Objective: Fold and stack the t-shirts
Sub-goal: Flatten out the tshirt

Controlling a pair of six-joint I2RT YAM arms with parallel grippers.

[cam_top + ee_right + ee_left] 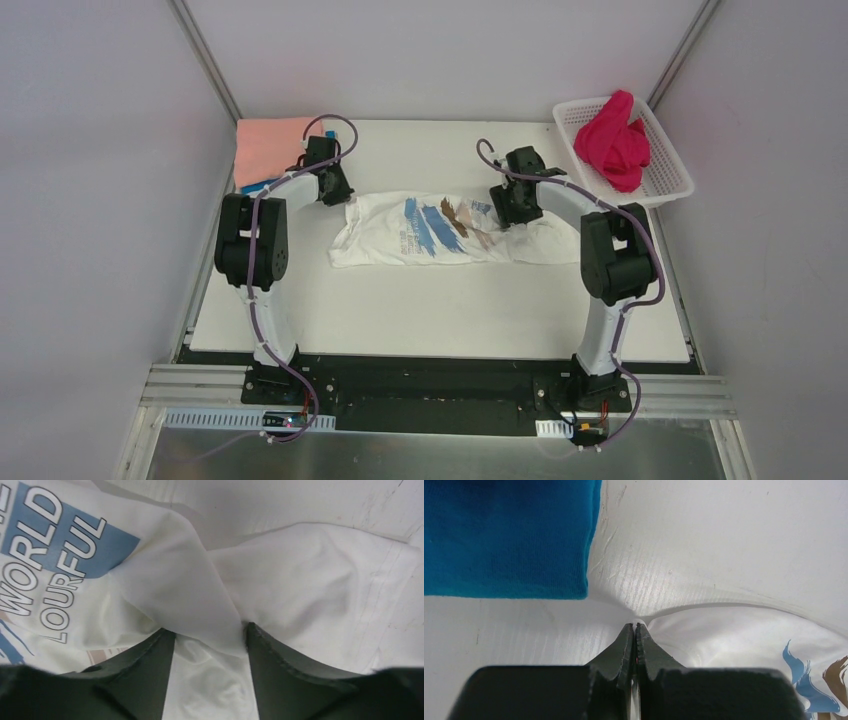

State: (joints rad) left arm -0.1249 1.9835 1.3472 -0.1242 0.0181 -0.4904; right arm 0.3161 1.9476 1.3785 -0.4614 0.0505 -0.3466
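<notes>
1. From the top view, we see the white t-shirt [440, 230] lying crumpled across the middle of the table [450, 300], its blue and brown print facing up. The left gripper [340, 195] is at the shirt's far left corner and the right gripper [505, 212] is on its far right part. A folded pink t-shirt [265, 148] sits in the far left corner, with a strip of the blue t-shirt [258, 186] showing at its near edge. The magenta t-shirt [615, 140] is heaped in the basket [672, 165] at the far right.
2. From the left wrist, we see the jaws clenched together, pinching the white t-shirt's edge, which rises to a peak at their tips. The blue t-shirt lies just beyond, apart from the white one.
3. From the right wrist, we see the jaws standing apart, straddling a raised fold of the white t-shirt. The fold fills the gap between the fingers [150, 665], beside the printed lettering.
</notes>
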